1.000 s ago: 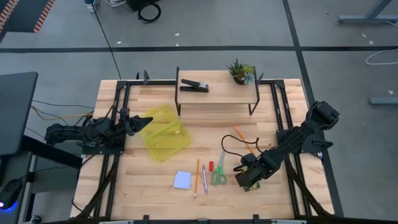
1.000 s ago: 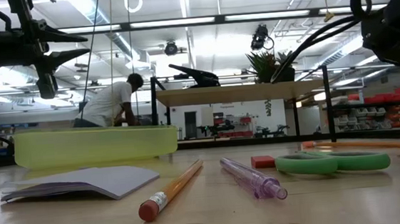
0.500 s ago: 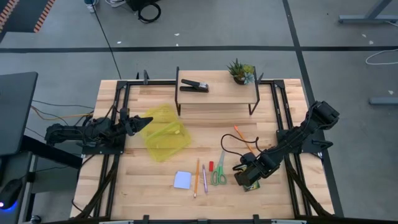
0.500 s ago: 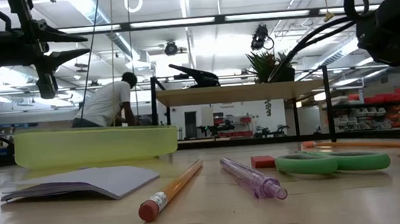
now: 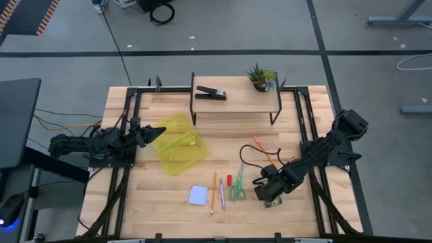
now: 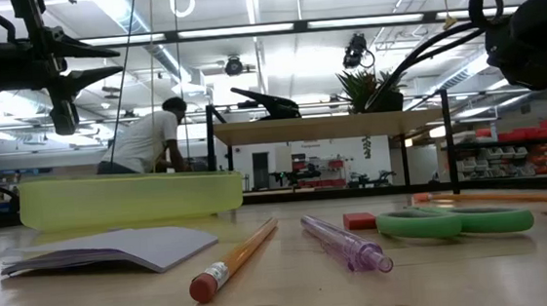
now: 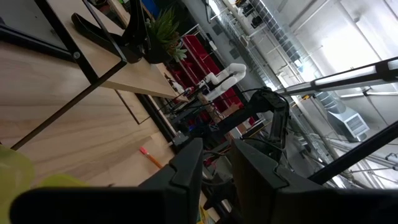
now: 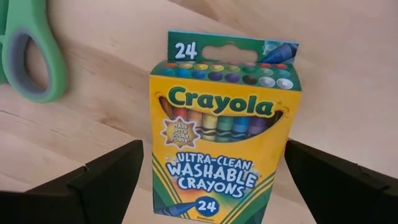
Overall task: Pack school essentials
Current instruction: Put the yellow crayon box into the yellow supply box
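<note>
The crayon box (image 8: 221,124) lies flat on the table near the right front, with my right gripper (image 8: 214,158) open above it, a finger on either side and clear of it. Left of it lie the green-handled scissors (image 5: 237,187), red eraser (image 5: 229,179), pink pen (image 5: 222,194), an orange pencil (image 5: 213,192) and the pale blue notepad (image 5: 198,195). A second orange pencil (image 5: 264,150) lies farther back. A translucent yellow case (image 5: 179,145) lies open at the left. My left gripper (image 5: 160,131) hangs above its left end, slightly open, touching nothing.
A raised wooden shelf (image 5: 236,101) on black legs stands at the far edge, carrying a black stapler (image 5: 210,93) and a small potted plant (image 5: 260,77). Black frame rails run along both sides of the table. A person (image 6: 150,138) shows in the room beyond.
My right gripper has edged slightly toward the table's left over the crayon box. Nothing on the table has moved.
</note>
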Controlling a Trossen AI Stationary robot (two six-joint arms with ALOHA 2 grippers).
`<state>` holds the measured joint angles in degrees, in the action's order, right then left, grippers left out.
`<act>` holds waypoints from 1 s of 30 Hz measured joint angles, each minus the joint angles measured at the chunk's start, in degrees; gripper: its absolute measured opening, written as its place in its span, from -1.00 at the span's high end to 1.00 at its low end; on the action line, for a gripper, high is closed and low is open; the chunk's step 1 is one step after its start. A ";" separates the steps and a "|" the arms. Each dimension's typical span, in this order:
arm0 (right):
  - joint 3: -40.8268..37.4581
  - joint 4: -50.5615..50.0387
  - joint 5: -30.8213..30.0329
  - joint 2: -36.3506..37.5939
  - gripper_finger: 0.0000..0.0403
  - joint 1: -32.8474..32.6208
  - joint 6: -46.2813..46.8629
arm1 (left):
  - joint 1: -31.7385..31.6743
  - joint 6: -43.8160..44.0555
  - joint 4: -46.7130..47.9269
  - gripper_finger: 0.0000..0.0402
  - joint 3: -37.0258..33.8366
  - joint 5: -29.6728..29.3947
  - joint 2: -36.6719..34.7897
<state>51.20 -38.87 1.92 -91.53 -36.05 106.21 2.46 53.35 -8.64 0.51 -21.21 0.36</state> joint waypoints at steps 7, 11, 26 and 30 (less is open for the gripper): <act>0.00 -0.04 -0.23 0.00 -0.98 0.00 -0.15 | -0.02 -0.03 0.00 0.54 0.00 0.00 0.00; 0.00 0.08 -0.22 -0.18 -0.98 0.00 -1.16 | -0.01 -0.03 0.00 0.55 0.00 0.00 0.00; -0.15 1.25 -1.52 -0.37 -0.98 0.94 -2.99 | -0.01 0.02 0.00 0.55 0.00 0.01 0.00; -1.01 1.57 -1.47 -0.39 -0.98 0.94 -2.99 | 0.00 0.02 -0.02 0.54 0.00 0.00 0.00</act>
<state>50.19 -37.30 0.45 -91.92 -35.11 103.22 2.45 53.36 -8.67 0.51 -21.21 0.36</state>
